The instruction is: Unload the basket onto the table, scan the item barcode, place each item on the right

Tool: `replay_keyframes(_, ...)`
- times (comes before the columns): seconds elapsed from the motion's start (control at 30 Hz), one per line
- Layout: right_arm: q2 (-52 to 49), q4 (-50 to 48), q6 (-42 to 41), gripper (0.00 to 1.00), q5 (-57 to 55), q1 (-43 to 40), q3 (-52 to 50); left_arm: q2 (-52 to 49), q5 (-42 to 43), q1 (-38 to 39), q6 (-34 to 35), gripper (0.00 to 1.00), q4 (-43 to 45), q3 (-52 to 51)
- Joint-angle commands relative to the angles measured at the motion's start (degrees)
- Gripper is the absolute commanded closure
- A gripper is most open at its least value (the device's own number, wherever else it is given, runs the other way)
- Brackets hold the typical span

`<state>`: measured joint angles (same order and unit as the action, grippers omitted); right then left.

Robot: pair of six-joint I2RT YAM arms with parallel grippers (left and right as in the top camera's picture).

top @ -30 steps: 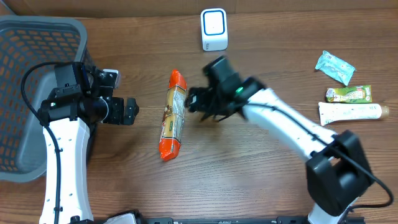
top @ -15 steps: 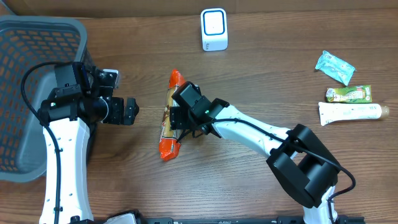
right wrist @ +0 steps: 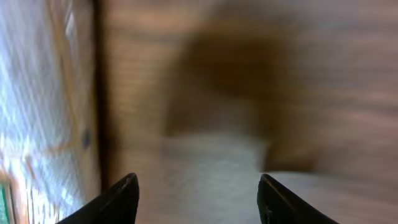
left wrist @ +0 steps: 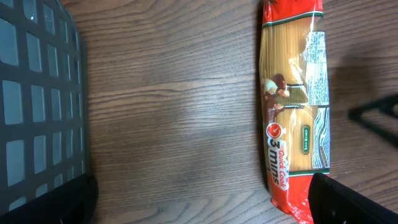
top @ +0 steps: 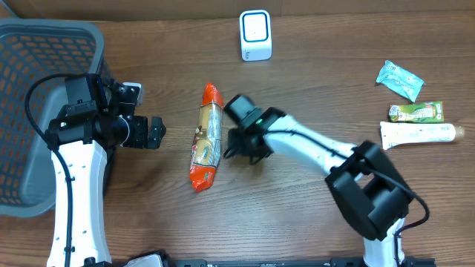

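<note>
Packet (top: 206, 137) beside right gripper (top: 240, 152) (outside jaws)

Left hand (top: 155, 133) holds its fingers spread wide, while the outstretched right hand (top: 237, 150) points down, fingers partly apart.

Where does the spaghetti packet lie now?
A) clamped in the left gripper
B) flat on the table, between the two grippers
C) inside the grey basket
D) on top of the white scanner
B: the spaghetti packet lies flat on the wooden table, with the left gripper on one side and the right gripper on the other, neither one holding it.
</note>
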<state>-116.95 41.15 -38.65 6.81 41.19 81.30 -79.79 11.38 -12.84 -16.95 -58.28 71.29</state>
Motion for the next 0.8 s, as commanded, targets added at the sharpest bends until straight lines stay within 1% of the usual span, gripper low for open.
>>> replay_keyframes(0.0, -0.1, 0.2, 4.6, 0.38, 5.8, -1.6, 2.4, -0.3, 0.5, 0.1, -1.1, 0.0, 0.0, 1.0)
replay_keyframes(0.1, -0.1, 0.3, 7.2, 0.33, 6.7, -0.7, 5.3, -0.2, 0.5, 0.1, -1.1, 0.01, 0.0, 1.0)
replay_keyframes(0.17, -0.1, -0.5, 7.5, 0.23, 6.6, 0.7, 6.7, -0.2, 0.5, 0.1, -1.1, 0.0, 0.0, 1.0)
replay_keyframes(0.2, -0.1, -3.1, 7.4, 0.09, 6.1, 2.6, 6.8, -0.2, 0.5, 0.1, -1.1, 0.01, 0.0, 1.0)
replay_keyframes(0.23, -0.3, -4.6, 7.4, 0.02, 4.9, 3.8, 6.8, -0.3, 0.5, 0.1, -1.1, 0.01, 0.0, 1.0)
replay_keyframes(0.27, -0.7, -5.7, 7.4, 0.0, 3.2, 4.9, 6.8, -0.2, 0.5, 0.1, -1.1, 0.0, 0.0, 1.0)
replay_keyframes(0.37, -2.2, -7.7, 5.3, 0.0, -4.1, 8.0, 6.8, -0.3, 0.5, 0.1, -1.1, 0.0, 0.0, 1.0)
replay_keyframes(0.43, -3.6, -8.2, 3.3, 0.0, -7.1, 9.4, 6.8, -0.3, 0.5, 0.1, -1.1, 0.01, 0.0, 1.0)
replay_keyframes(0.53, -6.0, -9.9, 1.7, 0.0, -7.6, 10.7, 6.8, -0.2, 0.5, 0.1, -1.1, 0.01, 0.0, 1.0)
replay_keyframes(0.67, -7.3, -9.6, -0.2, 0.0, -7.6, 10.8, 6.8, -0.3, 0.5, 0.1, -1.1, 0.01, 0.0, 1.0)
replay_keyframes(0.7, -7.4, -9.0, -0.2, 0.05, -7.7, 10.8, 6.8, -0.2, 0.5, 0.1, -1.1, 0.01, 0.0, 1.0)
replay_keyframes(0.73, -7.4, -8.2, -0.2, 0.14, -7.8, 10.8, 6.8, -0.3, 0.5, 0.1, -1.1, 0.0, 0.0, 1.0)
replay_keyframes(0.77, -7.4, -7.5, -0.1, 0.21, -7.8, 10.8, 6.8, -0.3, 0.5, 0.1, -1.1, 0.01, 0.0, 1.0)
